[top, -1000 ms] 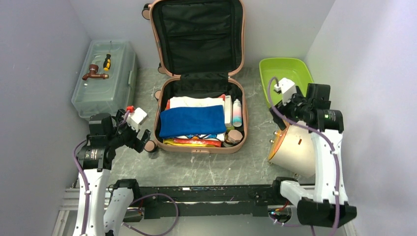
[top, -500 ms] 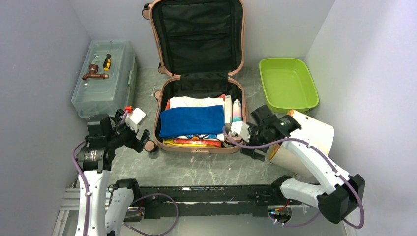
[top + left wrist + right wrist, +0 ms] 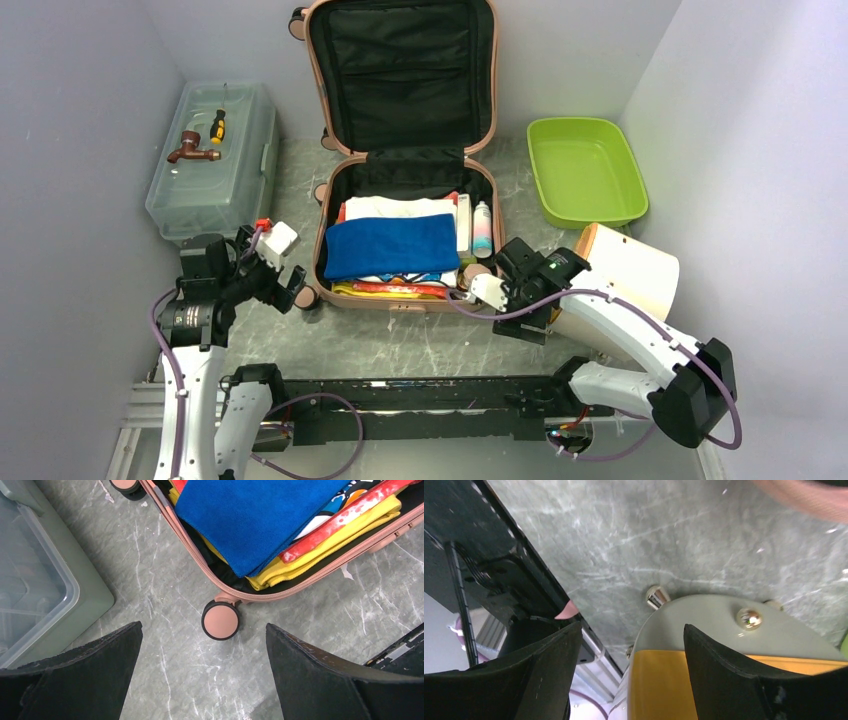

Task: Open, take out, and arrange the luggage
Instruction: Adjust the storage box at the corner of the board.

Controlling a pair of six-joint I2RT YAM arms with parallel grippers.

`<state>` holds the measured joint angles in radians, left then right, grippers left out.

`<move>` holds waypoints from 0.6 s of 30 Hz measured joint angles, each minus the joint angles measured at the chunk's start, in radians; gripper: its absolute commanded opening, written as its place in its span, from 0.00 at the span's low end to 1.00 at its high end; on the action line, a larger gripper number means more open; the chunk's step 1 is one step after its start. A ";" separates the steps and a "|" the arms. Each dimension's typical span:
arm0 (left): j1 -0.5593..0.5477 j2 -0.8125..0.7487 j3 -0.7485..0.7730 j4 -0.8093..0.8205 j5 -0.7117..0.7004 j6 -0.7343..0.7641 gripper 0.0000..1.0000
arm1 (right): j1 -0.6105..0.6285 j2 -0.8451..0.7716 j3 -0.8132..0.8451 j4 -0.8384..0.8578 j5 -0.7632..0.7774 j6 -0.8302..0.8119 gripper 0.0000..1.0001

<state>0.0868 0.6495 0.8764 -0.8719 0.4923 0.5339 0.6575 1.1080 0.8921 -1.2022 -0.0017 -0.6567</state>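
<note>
From above, the large salmon-pink hard-shell suitcase lies open just ahead of both grippers, lid propped upright against the back wall. Its lower shell holds a folded blue towel on top of white, yellow and red cloths. Slim bottles and a small round brown jar line the side nearest the right gripper.

That gripper hangs off the shell's near corner, jaws apart and empty, touching or nearly touching a cream cylindrical drum lying on its side. Closing there would probably catch the drum rather than any luggage contents.

Behind the left gripper, a translucent grey-green plastic toolbox carries a brown tap and a small screwdriver on its lid. Beyond the right gripper, nothing shows in the lime green plastic tray.

The left wrist view shows the left gripper spread wide with nothing in it, over bare table. A pink suitcase wheel sits just ahead of it, and descending here risks shoving the case sideways. The towel lies beyond the rim.

In the right wrist view, the right gripper is parted around nothing. The drum's grey studded base lies close below, and a bump could roll it.
</note>
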 measured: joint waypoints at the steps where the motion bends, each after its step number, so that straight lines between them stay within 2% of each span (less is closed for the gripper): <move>1: 0.000 0.000 -0.002 0.000 0.000 0.000 0.99 | 0.000 0.000 -0.014 -0.003 0.009 0.002 0.77; 5: 0.000 0.000 -0.004 0.000 0.000 0.000 0.99 | -0.001 0.000 -0.064 -0.043 0.044 0.012 0.76; 18: 0.000 0.000 -0.004 0.000 0.000 0.000 0.99 | -0.072 -0.023 -0.065 -0.089 0.037 0.060 0.76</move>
<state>0.0868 0.6495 0.8726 -0.8722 0.4919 0.5335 0.5854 1.0851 0.8272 -1.2907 0.0353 -0.5972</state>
